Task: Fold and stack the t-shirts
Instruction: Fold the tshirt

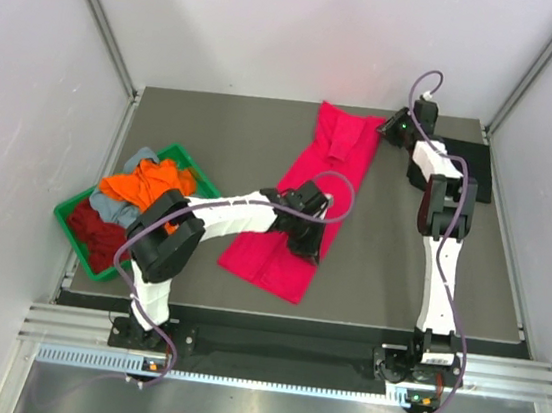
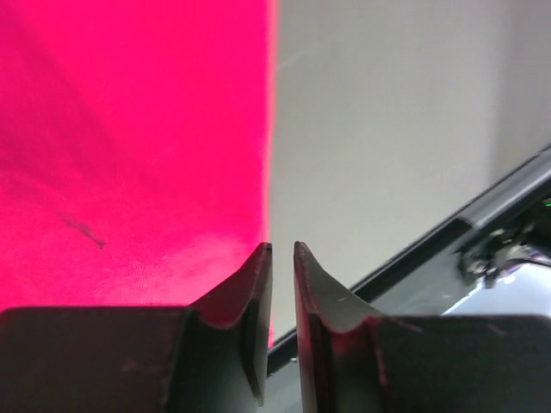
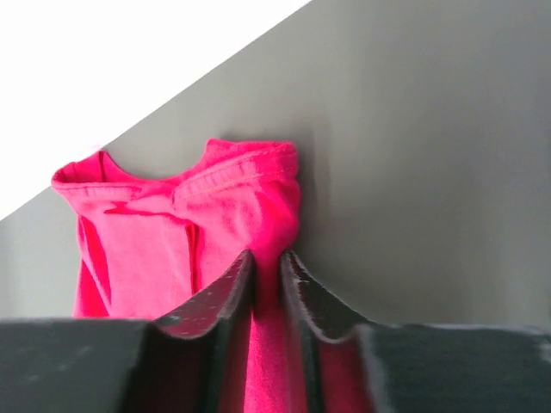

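One pink-red t-shirt (image 1: 275, 257) lies as a long smooth strip across the desk (image 1: 215, 129), running 7 to 1 o'clock. Only the wrist views show the grip — right fingers (image 3: 215, 301) clenched on its bunched far corner, left fingers (image 2: 232, 301) empty above its 3 o'clock edge; only overhead shows tees (image 1: 142, 190) heaped at 9 o'clock.

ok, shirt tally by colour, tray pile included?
pink-red t-shirt: 1, on the table
black t-shirt: 1, far right corner
orange t-shirt: 1, in the green tray
grey-blue t-shirt: 1, in the tray
dark red t-shirt: 1, in the tray
Total: 5 visible; the pile may hide more.
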`<state>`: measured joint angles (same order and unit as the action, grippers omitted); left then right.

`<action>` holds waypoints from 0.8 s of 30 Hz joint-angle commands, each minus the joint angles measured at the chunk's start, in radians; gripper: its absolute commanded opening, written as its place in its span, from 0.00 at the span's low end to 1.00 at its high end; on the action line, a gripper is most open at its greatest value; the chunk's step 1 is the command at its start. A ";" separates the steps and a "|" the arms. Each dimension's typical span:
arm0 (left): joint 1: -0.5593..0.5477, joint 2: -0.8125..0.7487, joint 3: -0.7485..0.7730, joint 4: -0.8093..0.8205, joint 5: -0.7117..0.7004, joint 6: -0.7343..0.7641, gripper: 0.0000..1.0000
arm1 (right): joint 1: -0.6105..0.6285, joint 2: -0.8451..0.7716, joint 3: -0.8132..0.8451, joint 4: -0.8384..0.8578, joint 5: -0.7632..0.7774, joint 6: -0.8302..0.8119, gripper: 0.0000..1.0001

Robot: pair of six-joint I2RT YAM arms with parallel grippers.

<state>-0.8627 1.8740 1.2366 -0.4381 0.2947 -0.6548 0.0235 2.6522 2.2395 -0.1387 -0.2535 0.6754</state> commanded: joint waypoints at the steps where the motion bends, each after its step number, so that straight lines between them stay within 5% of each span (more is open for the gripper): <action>1: 0.007 -0.058 0.155 -0.141 -0.075 0.075 0.22 | -0.014 -0.034 0.010 -0.028 0.008 -0.014 0.28; 7: 0.137 -0.212 0.133 -0.223 -0.095 0.211 0.23 | -0.016 -0.286 -0.266 -0.036 0.022 -0.020 0.42; 14: 0.451 -0.340 -0.035 -0.145 0.043 0.271 0.23 | 0.032 -0.640 -0.547 -0.137 0.049 -0.057 0.52; 18: 0.485 -0.384 -0.066 -0.111 0.081 0.296 0.23 | 0.110 -0.834 -0.801 -0.271 0.115 -0.021 0.51; 24: 0.508 -0.423 -0.160 -0.065 0.090 0.302 0.22 | 0.338 -1.115 -1.211 -0.256 0.152 0.140 0.51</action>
<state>-0.3664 1.4975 1.1046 -0.5705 0.3443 -0.3805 0.2779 1.6203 1.1881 -0.3424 -0.1318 0.7254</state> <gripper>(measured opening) 0.227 0.505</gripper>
